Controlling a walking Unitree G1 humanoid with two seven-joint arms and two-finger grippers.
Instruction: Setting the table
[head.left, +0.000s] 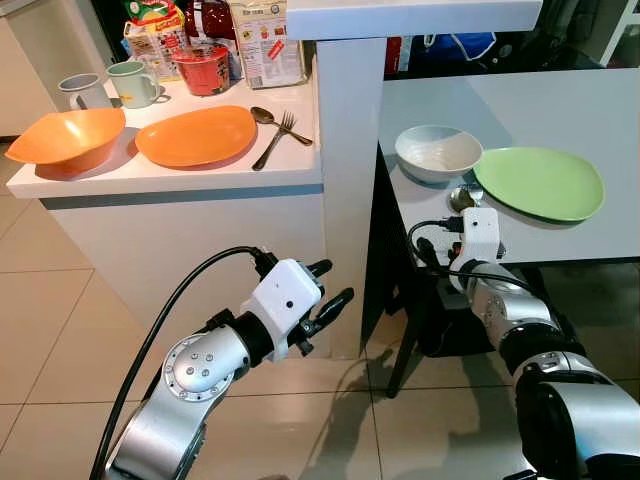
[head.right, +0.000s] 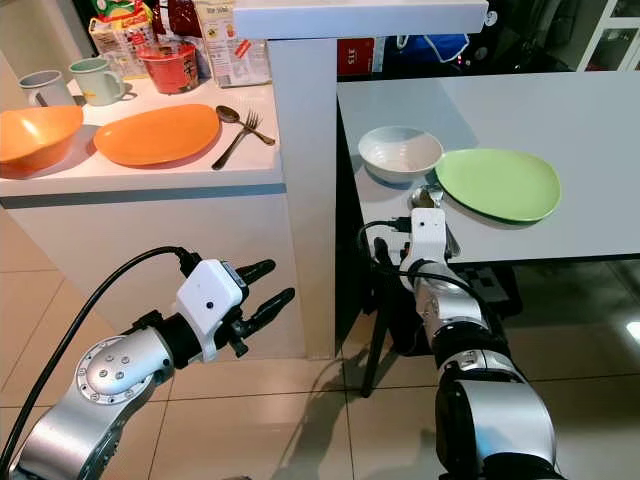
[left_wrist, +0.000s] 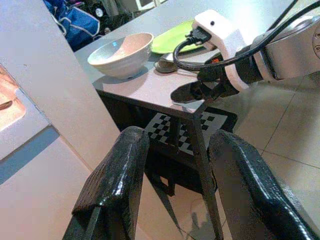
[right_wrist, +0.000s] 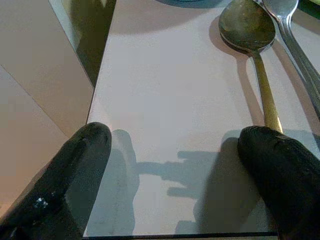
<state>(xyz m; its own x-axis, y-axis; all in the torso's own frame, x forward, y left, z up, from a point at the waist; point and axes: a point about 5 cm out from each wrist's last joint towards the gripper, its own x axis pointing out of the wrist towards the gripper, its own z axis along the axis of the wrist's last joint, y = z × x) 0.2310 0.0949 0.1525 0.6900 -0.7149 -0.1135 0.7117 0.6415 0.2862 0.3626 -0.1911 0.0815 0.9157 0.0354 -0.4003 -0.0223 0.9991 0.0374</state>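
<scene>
Right gripper (right_wrist: 175, 165) hovers low at the near edge of the grey counter (head.left: 560, 110), jaws spread wide and holding nothing. Just ahead of the jaws, by the right-hand tip, lies a spoon (right_wrist: 250, 45) with its handle running back toward that finger; a second utensil (right_wrist: 295, 35) lies beside it, probably a fork or another spoon, cropped too much to tell. Beyond the jaws stand a white bowl (head.left: 438, 152) and a green plate (head.left: 540, 182), side by side, rims close or touching. So one place looks about laid: plate, bowl, cutlery all down on this counter. Left gripper (head.left: 322, 292) hangs higher, off to the side near the white pillar (head.left: 350, 180), jaws apart, empty, aimed across at the right arm. Up and left of those jaws, the white counter (head.left: 180, 180) carries what looks left to do: an orange bowl (head.left: 68, 137), an orange plate (head.left: 196, 135), a spoon and fork pair (head.left: 275, 128), and two mugs (head.left: 110, 88) behind, in front of food packets (head.left: 210, 40). Judged roughly half done; the orange set and mugs not yet carried over.
</scene>
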